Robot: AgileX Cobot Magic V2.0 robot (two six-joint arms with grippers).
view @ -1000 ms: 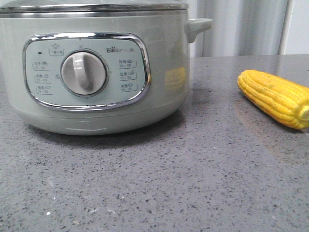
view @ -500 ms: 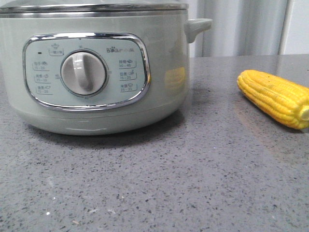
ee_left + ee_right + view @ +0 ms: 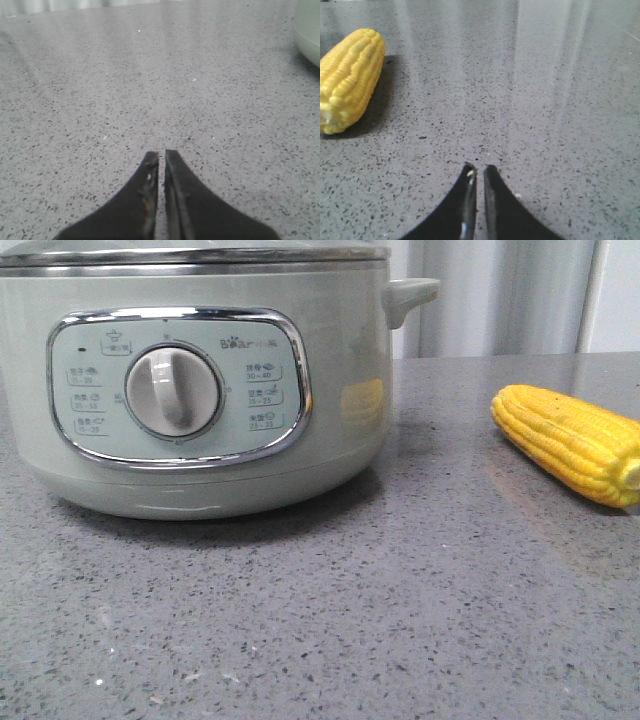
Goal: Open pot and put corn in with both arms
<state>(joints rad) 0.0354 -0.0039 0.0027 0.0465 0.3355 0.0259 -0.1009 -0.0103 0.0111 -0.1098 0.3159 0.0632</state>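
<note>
Nothing has shifted in the front view since the earlier frames: pot and corn lie exactly where they were, and neither arm has come into that picture. From the wrist cameras, the left gripper (image 3: 161,156) is clenched on nothing, its two dark fingertips pressed nearly together above bare speckled countertop (image 3: 125,90), and the right gripper (image 3: 477,170) is likewise closed and empty, hovering over the grey stone. Both look parked low at their own sides, which I judge to be a waiting pose with the task not yet begun. Working outward from the left pincer, only a pale curved edge of the pot (image 3: 310,35) shows, off to one side and well apart from the fingertips. Outward from the right pincer, the corn (image 3: 347,80) lies on its side on the counter, cut end toward the camera, near but not touching the gripper. In the front view the sage-green electric pot (image 3: 200,380) stands upright on the robot's left with its lid (image 3: 190,252) seated on the steel rim, so it is closed; its cream dial (image 3: 172,392) and small side handle (image 3: 410,292) face forward and right. The corn (image 3: 570,440) rests on the right, well apart from the pot, so each arm has its own object close. Open counter lies between them, and only the lid stands in the corn's way.
</note>
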